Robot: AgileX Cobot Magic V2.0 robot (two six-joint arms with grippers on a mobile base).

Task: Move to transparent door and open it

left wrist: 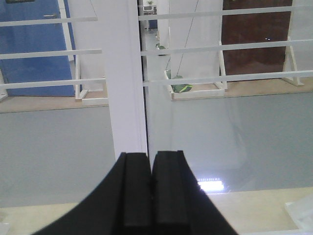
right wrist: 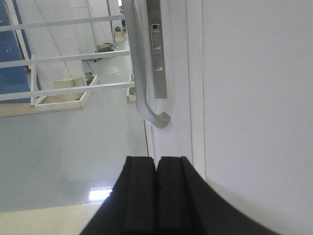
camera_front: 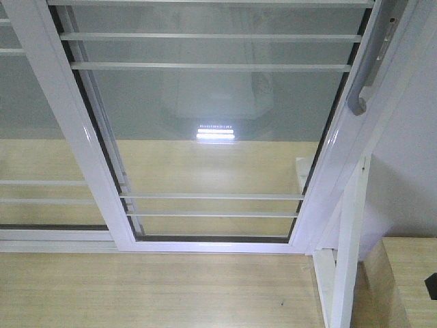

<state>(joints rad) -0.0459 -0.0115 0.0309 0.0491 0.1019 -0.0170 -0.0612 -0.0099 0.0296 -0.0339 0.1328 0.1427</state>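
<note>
Ahead, transparent door [camera_front: 212, 123], grey handle [right wrist: 139, 73] (red dot [right wrist: 155, 28] on lock plate [right wrist: 157, 58]), right tool [right wrist: 156, 191] and left tool [left wrist: 150, 186] both closed, empty

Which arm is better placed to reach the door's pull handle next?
Right, most likely. The right gripper, shut, points just below the grey pull handle. The left gripper, also shut, faces a white frame post and glass, with no handle in its view.

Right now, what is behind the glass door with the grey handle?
Through the transparent door you see a grey floor, a blue panel and a dark brown door. The white wall beside the handle hides the rest.
</note>
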